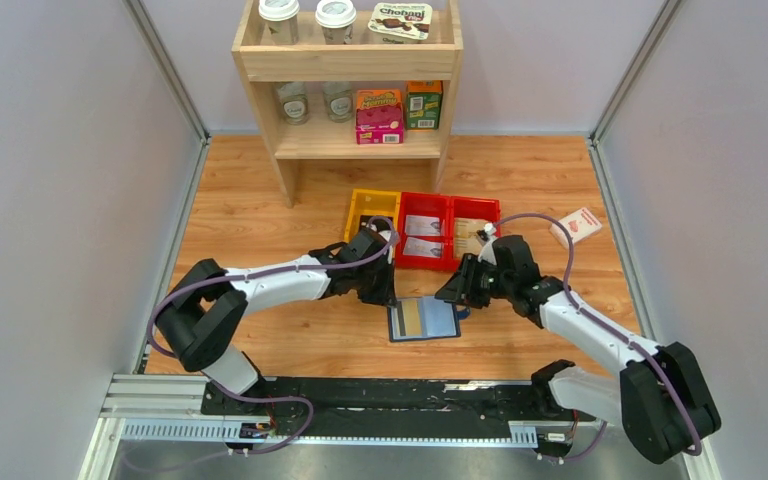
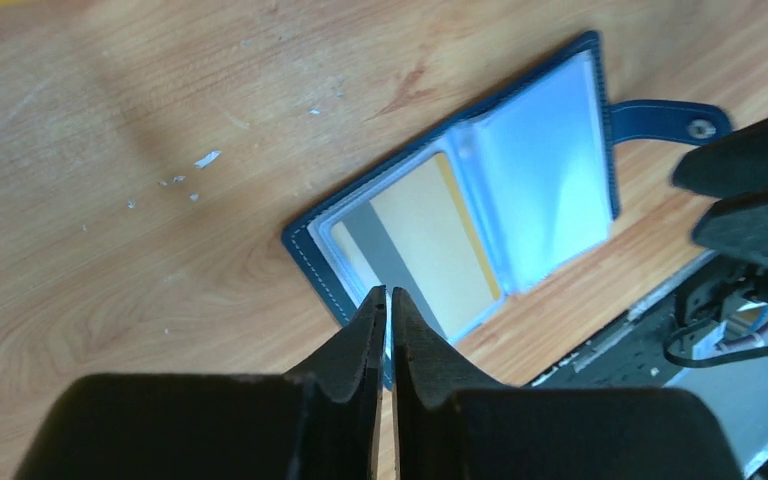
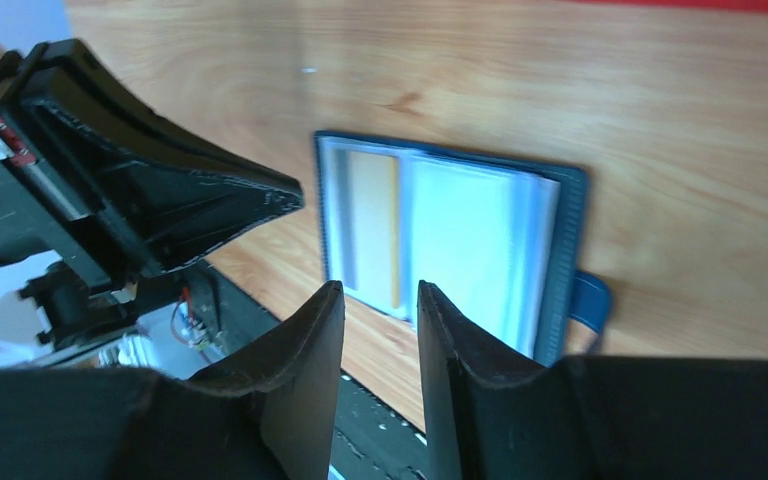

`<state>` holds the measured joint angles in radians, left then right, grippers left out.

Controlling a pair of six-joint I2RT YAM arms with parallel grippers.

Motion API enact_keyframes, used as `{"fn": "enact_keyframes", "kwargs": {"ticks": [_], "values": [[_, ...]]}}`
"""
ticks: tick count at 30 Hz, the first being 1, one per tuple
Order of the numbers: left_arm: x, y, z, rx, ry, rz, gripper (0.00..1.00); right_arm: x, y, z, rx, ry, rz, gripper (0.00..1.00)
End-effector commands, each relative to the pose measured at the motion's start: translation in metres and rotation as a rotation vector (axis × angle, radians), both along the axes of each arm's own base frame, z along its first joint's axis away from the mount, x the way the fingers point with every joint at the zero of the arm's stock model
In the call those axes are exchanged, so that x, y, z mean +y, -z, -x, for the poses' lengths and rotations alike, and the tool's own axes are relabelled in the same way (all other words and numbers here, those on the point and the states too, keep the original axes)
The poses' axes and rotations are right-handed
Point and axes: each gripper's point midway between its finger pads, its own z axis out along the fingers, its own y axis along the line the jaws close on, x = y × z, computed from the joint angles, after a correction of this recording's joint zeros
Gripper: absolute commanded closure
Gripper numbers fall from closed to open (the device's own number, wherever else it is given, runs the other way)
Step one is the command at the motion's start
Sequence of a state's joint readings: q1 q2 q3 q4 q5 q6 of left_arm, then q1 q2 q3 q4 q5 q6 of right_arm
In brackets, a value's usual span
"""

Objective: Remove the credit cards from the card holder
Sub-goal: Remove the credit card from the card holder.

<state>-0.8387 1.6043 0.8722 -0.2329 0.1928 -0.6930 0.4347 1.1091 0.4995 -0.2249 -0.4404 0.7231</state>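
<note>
The wooden table (image 1: 260, 200) fills the floor of the cell; at its far side stands a wooden shelf (image 1: 345, 62) holding cups and small cartons; the left arm (image 1: 270, 285) and the right arm (image 1: 590, 330) both reach inward toward the middle of the table; beyond them lie a red tray (image 1: 447, 215) and, touching its left side, a yellow tray (image 1: 358, 205), each with flat items inside that are too small to make out; a white-and-red box (image 1: 577, 225) lies to the right of the red tray; the card holder (image 1: 423, 318) lies open and flat on the table just in front of the red tray, between the two claws, its clear sleeves facing up; the left gripper (image 2: 388, 292) has its fingers all but pressed together, only a thin slit between them, the tips at the holder's left edge, and whether they pinch anything there I cannot tell; the right gripper (image 3: 380, 290) is spread, nothing between its fingers, hovering near the holder's right half; a gold card (image 2: 430, 240) with a grey stripe sits in the left sleeve; the right sleeve looks pale and blank; the snap tab (image 2: 665, 118) sticks out from the holder's right edge.
</note>
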Motion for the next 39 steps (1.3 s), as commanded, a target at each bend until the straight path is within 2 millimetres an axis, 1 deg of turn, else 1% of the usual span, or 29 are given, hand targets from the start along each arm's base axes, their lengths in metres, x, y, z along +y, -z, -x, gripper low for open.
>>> {"fn": "enact_keyframes", "kwargs": {"ticks": [1,3,4,5,8,13,19,22,26,32,34,39], "values": [[-0.006,-0.033,-0.005,-0.071,0.006,0.060,0.88,0.033,-0.037,-0.008,-0.119,-0.117,-0.146,0.65],[-0.009,-0.033,-0.003,-0.057,0.022,0.067,0.88,0.040,-0.034,-0.008,-0.105,-0.131,-0.159,0.65],[-0.009,-0.028,-0.002,-0.043,0.025,0.057,0.89,0.041,-0.028,-0.006,-0.080,-0.134,-0.157,0.65],[-0.011,-0.028,0.000,-0.032,0.034,0.063,0.90,0.045,-0.030,-0.010,-0.102,-0.137,-0.175,0.65],[-0.013,-0.014,0.006,0.024,0.056,0.045,0.92,0.049,-0.017,-0.009,-0.068,-0.146,-0.180,0.65],[-0.009,0.001,0.012,0.072,0.071,0.001,0.98,0.058,0.005,-0.003,0.008,-0.189,-0.175,0.64],[-0.003,0.012,0.017,0.105,0.081,-0.042,1.00,0.055,0.033,-0.001,0.102,-0.174,-0.119,0.64],[0.000,0.015,0.018,0.113,0.078,-0.056,1.00,0.056,0.040,0.002,0.126,-0.187,-0.118,0.64],[0.002,0.020,0.020,0.122,0.082,-0.069,1.00,0.062,0.039,0.004,0.129,-0.216,-0.135,0.64],[0.002,0.022,0.021,0.130,0.082,-0.070,1.00,0.075,0.032,0.007,0.111,-0.271,-0.154,0.65],[0.003,0.023,0.021,0.128,0.079,-0.074,1.00,0.078,0.026,0.008,0.096,-0.280,-0.173,0.66],[0.005,0.025,0.021,0.126,0.076,-0.086,1.00,0.080,0.003,0.008,0.023,-0.297,-0.216,0.71]]}}
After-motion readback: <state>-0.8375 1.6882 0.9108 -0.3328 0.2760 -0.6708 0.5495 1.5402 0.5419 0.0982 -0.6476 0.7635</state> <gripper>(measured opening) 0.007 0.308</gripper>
